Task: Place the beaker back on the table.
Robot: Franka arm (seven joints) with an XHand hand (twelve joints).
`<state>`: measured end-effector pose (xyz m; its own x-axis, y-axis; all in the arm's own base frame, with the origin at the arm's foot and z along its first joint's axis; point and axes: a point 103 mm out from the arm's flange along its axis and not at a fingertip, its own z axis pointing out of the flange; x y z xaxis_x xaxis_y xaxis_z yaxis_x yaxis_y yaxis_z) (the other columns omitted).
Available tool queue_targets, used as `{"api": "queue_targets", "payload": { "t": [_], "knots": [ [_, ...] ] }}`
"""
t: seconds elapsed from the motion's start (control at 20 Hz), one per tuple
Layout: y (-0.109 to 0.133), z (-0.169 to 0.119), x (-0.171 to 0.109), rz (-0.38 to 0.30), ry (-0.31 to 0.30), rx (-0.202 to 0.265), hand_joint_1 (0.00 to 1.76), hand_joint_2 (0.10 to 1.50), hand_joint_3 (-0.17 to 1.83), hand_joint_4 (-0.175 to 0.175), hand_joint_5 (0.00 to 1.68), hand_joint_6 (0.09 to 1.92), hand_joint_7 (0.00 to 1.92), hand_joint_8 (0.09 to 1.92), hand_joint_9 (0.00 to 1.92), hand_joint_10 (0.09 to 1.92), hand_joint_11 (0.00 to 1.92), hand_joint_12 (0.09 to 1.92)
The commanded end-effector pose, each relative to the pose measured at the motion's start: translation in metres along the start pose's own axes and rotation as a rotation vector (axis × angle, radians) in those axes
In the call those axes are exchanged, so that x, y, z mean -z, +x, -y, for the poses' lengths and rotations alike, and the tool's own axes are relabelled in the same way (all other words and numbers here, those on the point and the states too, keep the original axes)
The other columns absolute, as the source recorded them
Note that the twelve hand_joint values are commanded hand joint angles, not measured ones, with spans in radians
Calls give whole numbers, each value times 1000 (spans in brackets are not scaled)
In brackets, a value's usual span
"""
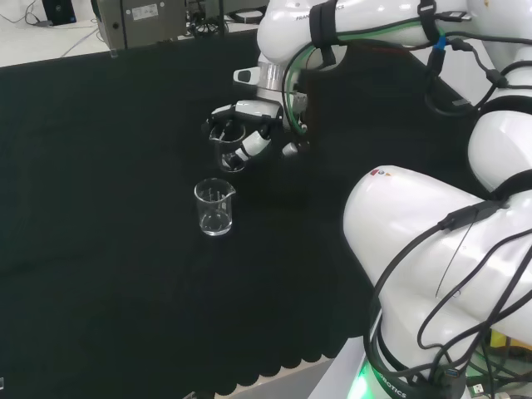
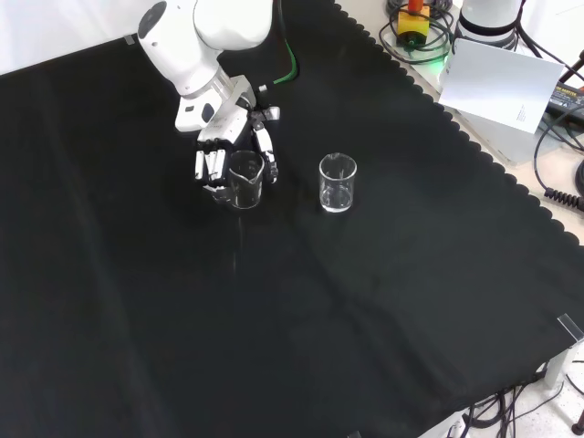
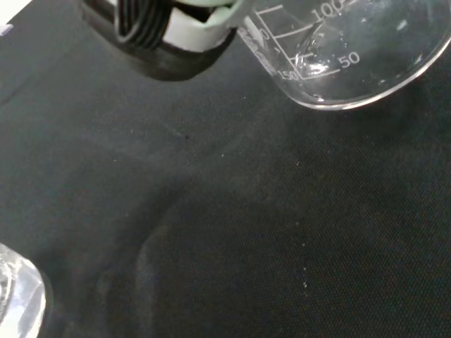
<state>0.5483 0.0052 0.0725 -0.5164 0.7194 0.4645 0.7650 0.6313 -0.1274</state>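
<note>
The robot hand (image 2: 219, 155) curls its fingers round a clear beaker (image 2: 245, 179), held upright just above the black-clothed table (image 2: 365, 319). A second beaker (image 2: 337, 182) stands nearby on the cloth, apart from the hand.

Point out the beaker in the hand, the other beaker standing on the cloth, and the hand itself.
held beaker (image 2: 245, 180), front view, glass wall.
standing beaker (image 2: 338, 183), front view, glass wall.
hand (image 2: 212, 164), front view, fingers beside the held beaker.

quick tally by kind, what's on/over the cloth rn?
Clear glass beakers: 2, the held beaker in the hand and the free beaker standing on the black cloth
Robot hands: 1
Total: 3
</note>
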Motion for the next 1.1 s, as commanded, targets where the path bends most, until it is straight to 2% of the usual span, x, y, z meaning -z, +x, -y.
{"api": "queue_targets", "payload": {
  "t": [0.05, 0.1, 0.2, 0.4, 0.55, 0.65, 0.8, 0.95, 1.05, 1.1],
  "knots": [
    [5, 2, 14, -8, 53, -39, 945, 942, -175, -56, 367, 466, 366, 700, 805, 87, 345, 1324],
    [4, 5, 16, -51, 32, -54, 937, 937, -175, -57, 361, 440, 345, 701, 787, 87, 325, 1331],
    [3, 7, 21, -75, 57, -66, 910, 919, -175, -58, 344, 359, 266, 699, 721, 87, 266, 1358],
    [13, 8, 26, -60, 82, -80, 855, 894, -175, -53, 308, 194, 40, 647, 514, 87, 106, 1444],
    [24, 8, 24, -42, 124, -91, 818, 879, -175, -52, 263, 100, 3, 458, 398, 87, 28, 1478],
    [32, 11, 29, -27, 94, -94, 800, 871, -175, -53, 242, 87, 0, 341, 334, 87, 6, 1461],
    [51, 19, 54, 20, 56, -100, 784, 864, -175, -54, 232, 87, 0, 281, 304, 87, 0, 1438],
    [74, 33, 83, 74, -3, -127, 765, 863, -175, -54, 235, 87, 0, 346, 324, 87, 0, 1441],
    [92, 46, 101, 101, -38, -153, 754, 865, -174, -56, 241, 87, 0, 458, 347, 87, 0, 1453],
    [101, 53, 110, 116, -50, -165, 750, 866, -174, -56, 245, 87, 0, 515, 328, 143, 0, 1459]
  ]
}}
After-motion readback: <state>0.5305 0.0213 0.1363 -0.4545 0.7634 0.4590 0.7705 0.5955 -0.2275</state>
